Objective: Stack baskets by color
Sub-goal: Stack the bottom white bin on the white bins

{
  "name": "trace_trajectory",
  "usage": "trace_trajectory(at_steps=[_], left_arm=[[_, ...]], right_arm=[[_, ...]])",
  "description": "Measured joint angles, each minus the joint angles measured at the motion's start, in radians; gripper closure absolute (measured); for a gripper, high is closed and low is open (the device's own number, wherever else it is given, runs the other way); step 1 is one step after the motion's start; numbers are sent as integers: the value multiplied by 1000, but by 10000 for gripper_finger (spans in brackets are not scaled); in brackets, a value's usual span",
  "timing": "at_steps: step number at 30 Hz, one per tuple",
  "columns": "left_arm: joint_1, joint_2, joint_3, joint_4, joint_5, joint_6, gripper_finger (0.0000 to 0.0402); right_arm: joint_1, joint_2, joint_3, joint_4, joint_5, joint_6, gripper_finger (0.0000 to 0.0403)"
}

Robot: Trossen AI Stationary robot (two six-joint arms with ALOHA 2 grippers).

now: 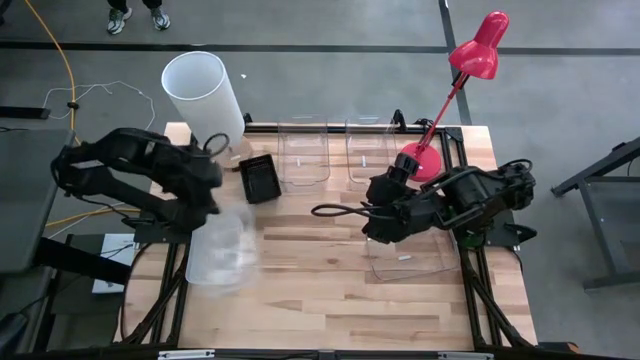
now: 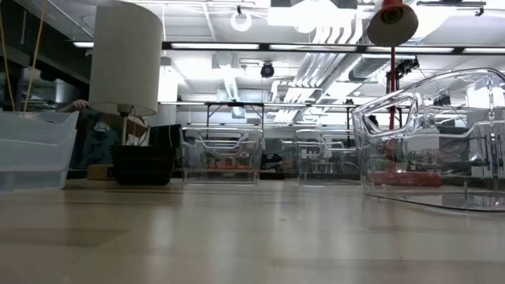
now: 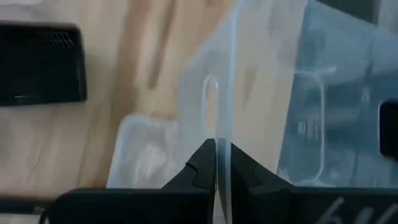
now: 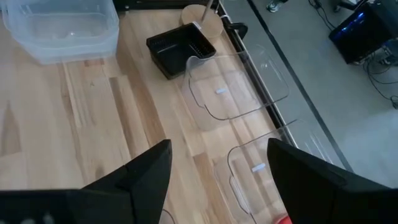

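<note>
Baskets sit in three colour groups. Left gripper [image 3: 216,163], left of centre in the high view, is clamped on the thin wall of a frosted translucent white rectangular plastic basket [image 1: 222,250], held over a second frosted white basket [image 3: 144,152] beneath it. Judgement: the wall pinch lets the upper one be lowered to nest in its match.

Right gripper [image 4: 219,167], right of centre in the high view, has its fingers spread wide and holds nothing; it hangs over a large clear rectangular plastic basket [image 1: 412,254] on the wooden table [image 1: 320,300]. That basket sits flat on the table in the low view.

Two more clear plastic baskets [image 1: 304,153], [image 1: 366,150] stand side by side at the upper centre, beside a small black perforated plastic basket [image 1: 260,177]. No second black one in sight.

Hard to read:
- frosted baskets blurred in the high view; touching or apart, cannot tell
- clear walls almost vanish against the wood
- frosted basket cut off at the low view's left edge
</note>
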Motion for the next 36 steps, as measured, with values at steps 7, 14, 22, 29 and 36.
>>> trace_trajectory(at_steps=[7, 14, 22, 29, 36], left_arm=[[-40, -40, -56, 3, -1, 76, 401], [-44, -73, -240, 2, -71, 42, 401], [-43, -67, -314, 0, -54, 71, 401], [-38, -80, -272, 0, -82, 104, 401], [-2, -101, -243, -1, -112, 179, 401]], right_arm=[[-1, 0, 0, 1, 0, 23, 151], [3, 1, -1, 2, 0, 28, 151], [3, 1, -1, 2, 0, 28, 151], [3, 1, -1, 2, 0, 26, 151], [3, 1, -1, 2, 0, 25, 151]])
